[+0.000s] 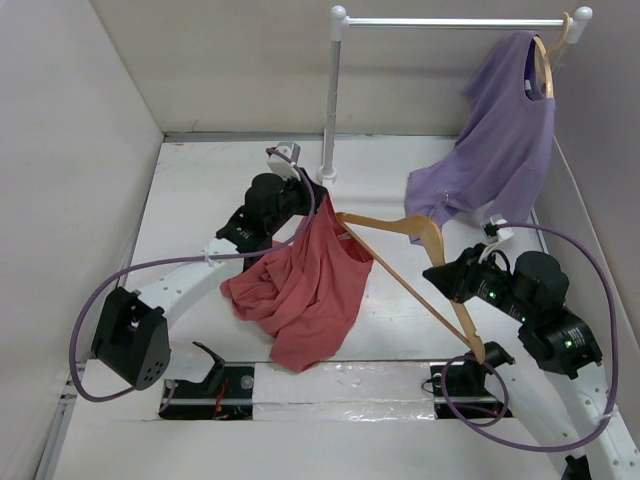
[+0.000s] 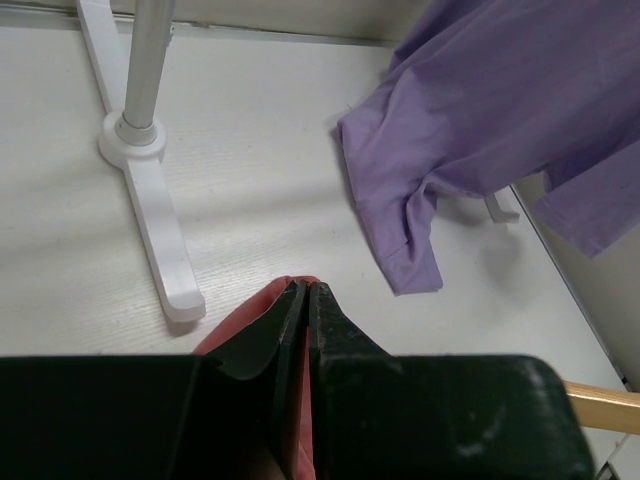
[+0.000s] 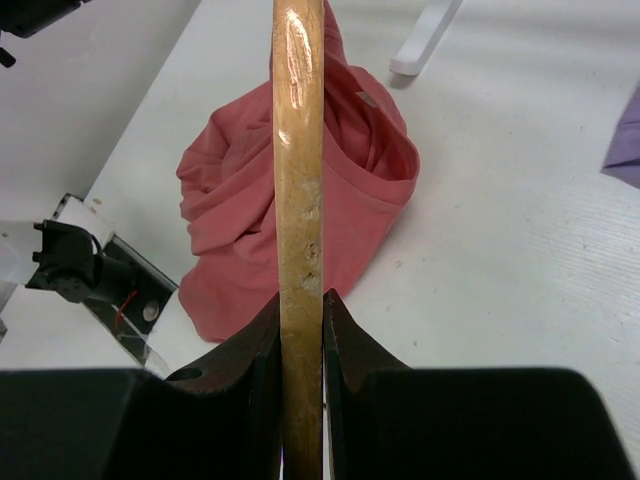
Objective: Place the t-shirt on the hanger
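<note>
The coral-red t-shirt [image 1: 305,290] hangs from my left gripper [image 1: 314,196] and drapes down onto the white table. The left gripper [image 2: 305,287] is shut on a fold of the shirt's red cloth [image 2: 232,322] near the neck. The orange-tan wooden hanger [image 1: 400,226] is held slantwise above the table, and its far end reaches into the shirt's neck opening [image 3: 375,150]. My right gripper [image 1: 445,281] is shut on one of the hanger's shoulder arms [image 3: 300,180], which runs between its fingertips [image 3: 302,296]. The hanger's hook cannot be made out.
A purple t-shirt [image 1: 492,150] hangs on a paler hanger [image 1: 543,62] from a white rail [image 1: 450,22] at the back right, its hem on the table [image 2: 400,230]. The rack's post [image 1: 330,100] and foot [image 2: 155,210] stand behind my left gripper. Black brackets [image 1: 215,380] sit at the near edge.
</note>
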You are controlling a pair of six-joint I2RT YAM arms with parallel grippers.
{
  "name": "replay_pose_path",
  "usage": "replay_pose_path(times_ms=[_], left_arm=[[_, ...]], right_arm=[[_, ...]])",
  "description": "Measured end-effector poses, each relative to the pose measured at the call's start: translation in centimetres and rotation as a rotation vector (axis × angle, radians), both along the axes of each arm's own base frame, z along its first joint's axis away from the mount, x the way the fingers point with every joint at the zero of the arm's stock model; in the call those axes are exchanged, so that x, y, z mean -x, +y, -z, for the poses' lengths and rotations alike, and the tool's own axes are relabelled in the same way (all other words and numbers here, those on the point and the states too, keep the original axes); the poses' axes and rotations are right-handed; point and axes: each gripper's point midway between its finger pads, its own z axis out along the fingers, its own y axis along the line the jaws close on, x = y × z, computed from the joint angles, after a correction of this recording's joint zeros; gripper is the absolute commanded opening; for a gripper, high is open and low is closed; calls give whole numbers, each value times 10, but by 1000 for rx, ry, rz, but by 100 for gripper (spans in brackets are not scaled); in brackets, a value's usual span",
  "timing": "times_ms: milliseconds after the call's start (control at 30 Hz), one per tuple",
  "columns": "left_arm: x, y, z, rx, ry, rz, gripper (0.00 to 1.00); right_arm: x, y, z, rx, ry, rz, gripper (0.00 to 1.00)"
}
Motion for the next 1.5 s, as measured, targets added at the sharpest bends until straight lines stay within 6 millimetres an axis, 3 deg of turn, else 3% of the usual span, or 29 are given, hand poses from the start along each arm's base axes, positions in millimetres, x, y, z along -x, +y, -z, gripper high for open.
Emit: replay_pose_path(times_ms=[233,333,633,967,1100,1300,1500], left_arm=[[0,3,-4,-6,-15,-9,0],[1,4,-5,-9,-18,-9,0],[2,4,-5,-15,-17,-7,0],[3,3,-5,-12,-16,3,0],[6,-2,-6,-9,-16,22,0],[21,-12,-17,18,-28,74,0],[35,-9,-39,61,-60,92,0]], right_arm=[[12,-13,-44,-3,-104,29,0],[15,-14,-52,-8,-130,30,0],[15,-13,-33,15,-75,17,0],[9,4,-1,15,32,-54,0],[4,7,1,9,29,-59,0],[-14,18,3,-23,8,-64,0],[-45,47,1,-49,-19,-103,0]])
